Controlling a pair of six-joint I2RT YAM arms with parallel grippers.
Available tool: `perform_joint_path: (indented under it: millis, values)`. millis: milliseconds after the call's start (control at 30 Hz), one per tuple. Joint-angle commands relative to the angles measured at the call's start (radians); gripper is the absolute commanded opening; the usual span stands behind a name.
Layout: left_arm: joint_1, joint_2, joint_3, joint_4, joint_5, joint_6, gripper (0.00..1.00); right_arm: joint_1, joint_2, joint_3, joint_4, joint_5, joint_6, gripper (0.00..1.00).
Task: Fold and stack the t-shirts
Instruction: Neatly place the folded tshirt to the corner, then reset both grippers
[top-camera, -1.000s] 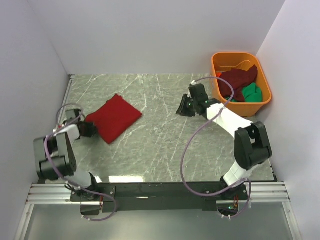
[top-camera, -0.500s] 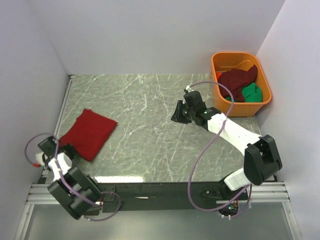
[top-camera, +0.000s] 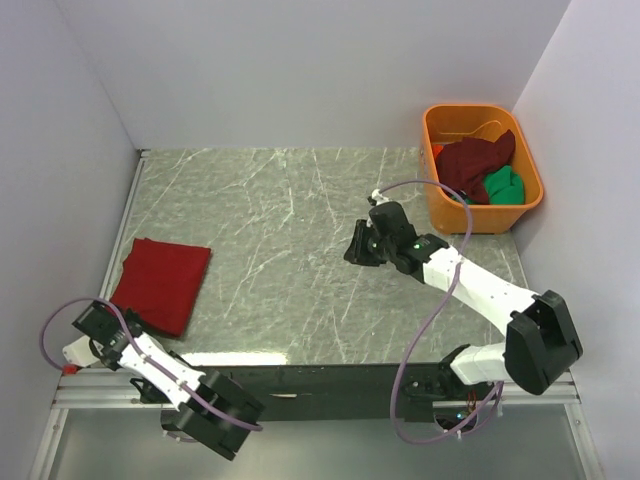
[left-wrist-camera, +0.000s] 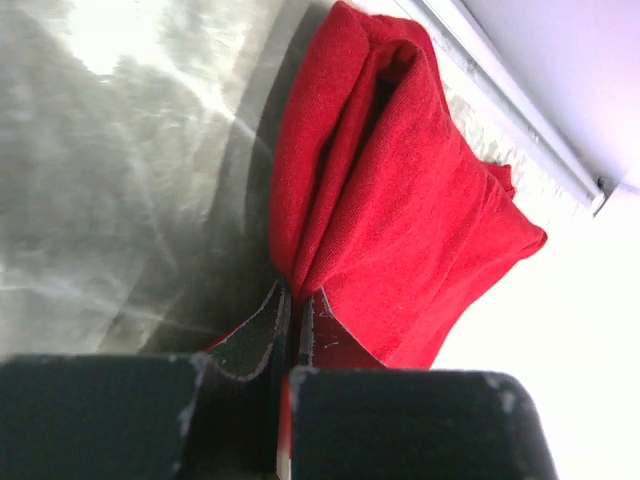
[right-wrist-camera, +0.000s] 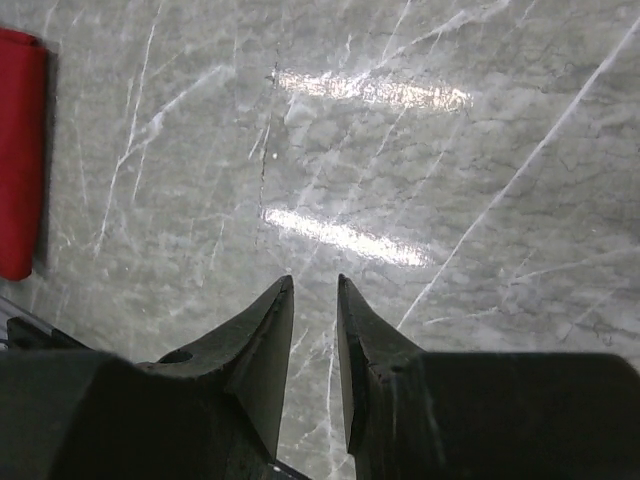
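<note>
The bright red t-shirt (top-camera: 160, 282) lies folded at the table's left edge; it also shows in the left wrist view (left-wrist-camera: 400, 200) and at the left edge of the right wrist view (right-wrist-camera: 20, 150). My left gripper (top-camera: 122, 312) is shut on the shirt's near edge (left-wrist-camera: 292, 290). My right gripper (top-camera: 358, 243) hovers over the bare marble mid-table, jaws a narrow gap apart and empty (right-wrist-camera: 312, 282). The dark maroon t-shirt (top-camera: 478, 158) and the green t-shirt (top-camera: 503, 186) lie crumpled in the orange tub (top-camera: 440, 200).
The tub stands at the back right corner against the right wall. White walls close in the table on the left, back and right. A metal rail (top-camera: 300, 385) runs along the near edge.
My left arm has swung toward the near left corner, dragging the red shirt left and nearer. My right gripper has drifted slightly toward the near side.
</note>
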Motion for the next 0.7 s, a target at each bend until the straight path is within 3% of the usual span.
perform_joint_path:
  millis: [0, 133, 200, 233, 300, 333, 367, 533, 667]
  values:
    - [0.007, -0.052, 0.029, -0.111, -0.081, -0.060, 0.01, 0.007, -0.070, -0.031, 0.022, 0.032, -0.017, 0.31]
    - [0.007, -0.062, 0.045, -0.157, -0.080, -0.097, 0.01, 0.008, -0.114, -0.062, 0.022, 0.032, -0.021, 0.31]
    - [0.007, -0.067, 0.052, -0.157, -0.080, -0.087, 0.09, 0.008, -0.127, -0.077, 0.022, 0.028, -0.020, 0.31]
    - [0.007, -0.066, 0.066, -0.166, -0.080, -0.081, 0.28, 0.008, -0.139, -0.082, 0.022, 0.026, -0.021, 0.32]
    - [0.007, -0.066, 0.091, -0.185, -0.108, -0.071, 0.53, 0.008, -0.148, -0.090, 0.020, 0.025, -0.024, 0.32]
    - [0.005, -0.066, 0.124, -0.201, -0.125, -0.055, 0.85, 0.008, -0.156, -0.091, 0.017, 0.023, -0.022, 0.32]
    - [0.005, -0.064, 0.144, -0.211, -0.138, -0.045, 0.99, 0.008, -0.160, -0.093, 0.017, 0.022, -0.022, 0.32]
    - [0.007, -0.018, 0.316, -0.232, -0.178, 0.082, 0.99, 0.010, -0.168, -0.088, 0.005, 0.019, -0.028, 0.33]
    - [-0.024, -0.013, 0.397, -0.127, -0.098, 0.206, 1.00, 0.010, -0.168, -0.070, -0.013, 0.031, -0.037, 0.34]
